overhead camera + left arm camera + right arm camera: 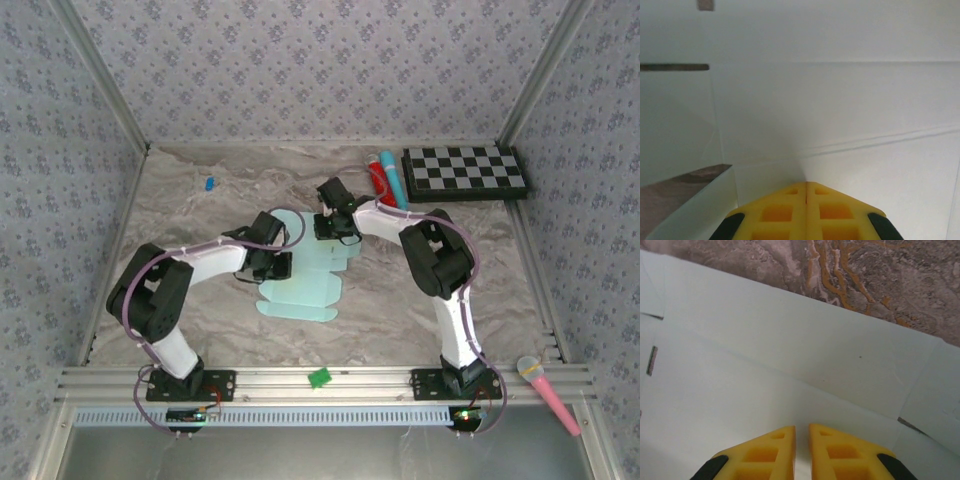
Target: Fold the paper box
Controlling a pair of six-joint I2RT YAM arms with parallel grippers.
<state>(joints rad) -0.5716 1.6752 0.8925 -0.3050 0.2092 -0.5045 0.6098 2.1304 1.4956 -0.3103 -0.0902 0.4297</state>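
The marbled grey-brown table [430,300] carries everything, and the paper box [300,292], a flat die-cut sheet of pale aqua-blue thin card with flaps and tabs, lies at about its middle, between the two arms and not yet raised into any box shape. Beyond the sheet and well off to its right sits a black-and-white chequered board [465,172], out of the way of the folding. The left gripper [806,184] stands over the sheet's left part with its yellow fingers clenched tight together, tips down near a scored line. I judge that it is pinning the card or pressing a crease, not lifting anything. The right gripper [801,427] hangs over the sheet's far right part, just inside the card's edge, its fingers nearly together with a slim slit between them. Whether a bit of card is nipped in that slit I cannot tell. It looks placed to work the long flap along that edge. Well to the near right of the sheet a pink microphone-shaped toy [547,393] lies on the metal rail. A red tube [377,178] and a slim blue tube [392,182] lie side by side between the sheet and the board. A small green piece [320,378] sits on the rail directly nearer than the sheet, and a tiny dark-blue piece [209,183] lies far off beyond its left.
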